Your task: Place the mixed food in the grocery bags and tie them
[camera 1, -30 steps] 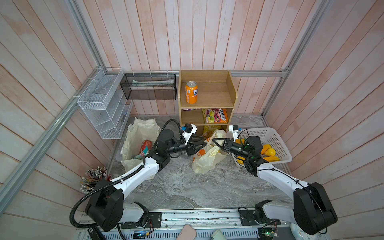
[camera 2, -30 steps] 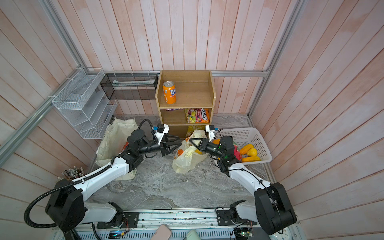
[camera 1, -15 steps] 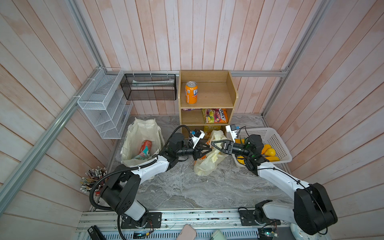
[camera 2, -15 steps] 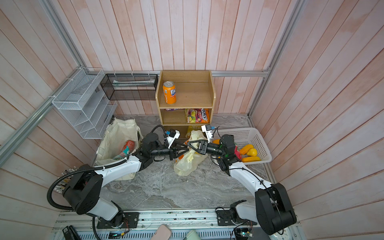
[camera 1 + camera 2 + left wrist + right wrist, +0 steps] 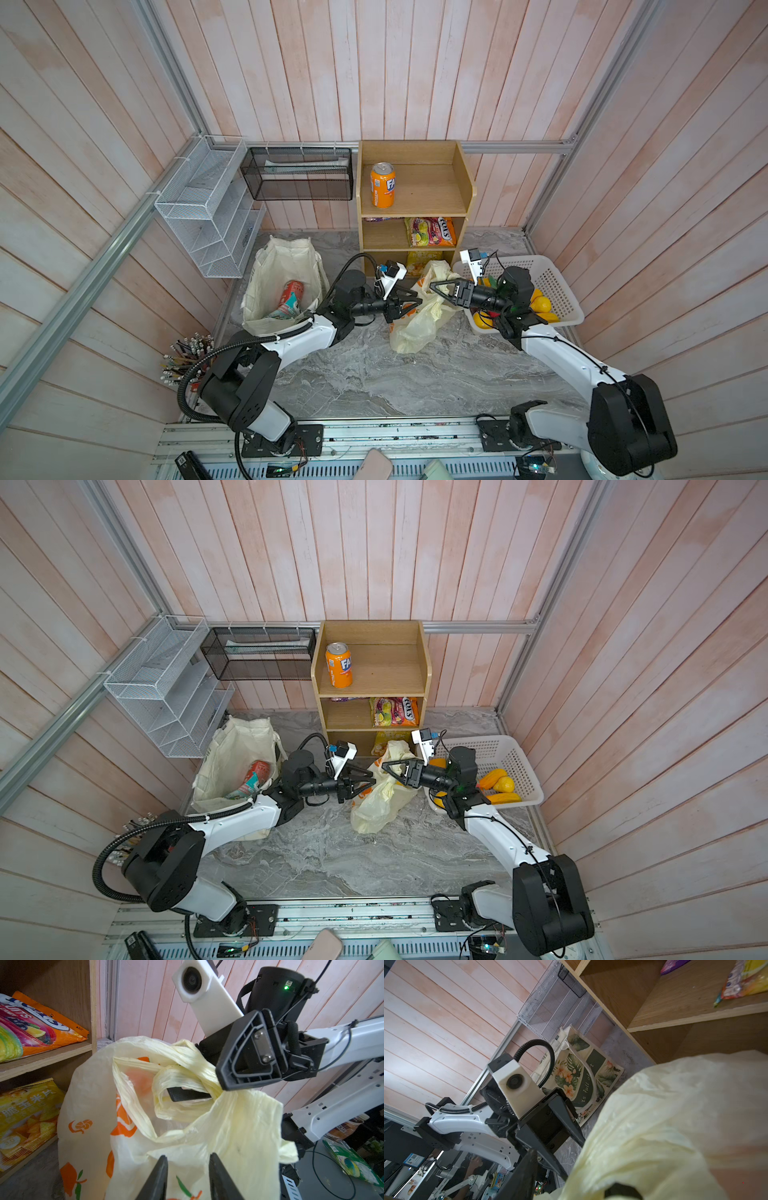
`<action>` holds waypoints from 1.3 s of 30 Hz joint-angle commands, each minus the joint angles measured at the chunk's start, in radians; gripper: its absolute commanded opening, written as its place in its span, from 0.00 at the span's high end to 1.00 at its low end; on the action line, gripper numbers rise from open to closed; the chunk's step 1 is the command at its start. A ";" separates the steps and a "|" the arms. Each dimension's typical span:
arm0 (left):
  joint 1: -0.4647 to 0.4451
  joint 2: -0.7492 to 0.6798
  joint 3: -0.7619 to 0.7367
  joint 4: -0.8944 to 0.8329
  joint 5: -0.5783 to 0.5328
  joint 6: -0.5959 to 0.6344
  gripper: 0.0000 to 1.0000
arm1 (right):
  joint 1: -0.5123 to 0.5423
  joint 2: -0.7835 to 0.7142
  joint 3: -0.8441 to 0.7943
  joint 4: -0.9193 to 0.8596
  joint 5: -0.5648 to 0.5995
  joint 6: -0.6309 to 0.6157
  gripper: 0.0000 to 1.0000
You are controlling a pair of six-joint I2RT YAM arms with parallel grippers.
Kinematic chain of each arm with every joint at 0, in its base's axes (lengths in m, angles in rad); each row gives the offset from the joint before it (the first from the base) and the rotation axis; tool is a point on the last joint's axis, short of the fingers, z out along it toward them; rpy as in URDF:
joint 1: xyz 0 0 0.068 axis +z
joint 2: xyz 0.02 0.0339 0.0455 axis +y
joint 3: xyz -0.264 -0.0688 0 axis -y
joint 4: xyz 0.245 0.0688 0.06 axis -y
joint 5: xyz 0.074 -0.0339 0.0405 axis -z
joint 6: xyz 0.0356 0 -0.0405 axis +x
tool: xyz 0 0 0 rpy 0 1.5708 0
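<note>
In both top views your arms stretch low over the marble table toward each other. The left gripper and right gripper meet tip to tip at the neck of the pale-yellow plastic bag, both with jaws parted and clamping nothing, and the left wrist view shows one right finger threaded through a twisted bag handle. The red can and teal packet lie inside the canvas tote at the table's left. You cannot make out the plastic bag's contents, and its film fills the lower right of the right wrist view, hiding one finger.
</note>
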 commanded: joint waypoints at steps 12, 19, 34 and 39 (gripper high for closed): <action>-0.088 -0.124 0.040 -0.053 -0.109 0.077 0.55 | -0.012 -0.016 0.015 0.033 0.060 0.165 0.38; -0.146 -0.099 0.099 -0.119 -0.228 0.155 0.53 | -0.011 -0.022 0.017 0.046 0.085 0.254 0.35; -0.164 0.007 0.210 -0.168 -0.265 0.181 0.52 | -0.012 -0.031 -0.016 0.090 0.115 0.314 0.35; -0.168 0.036 0.222 -0.169 -0.260 0.189 0.74 | -0.012 -0.023 -0.022 0.113 0.115 0.338 0.35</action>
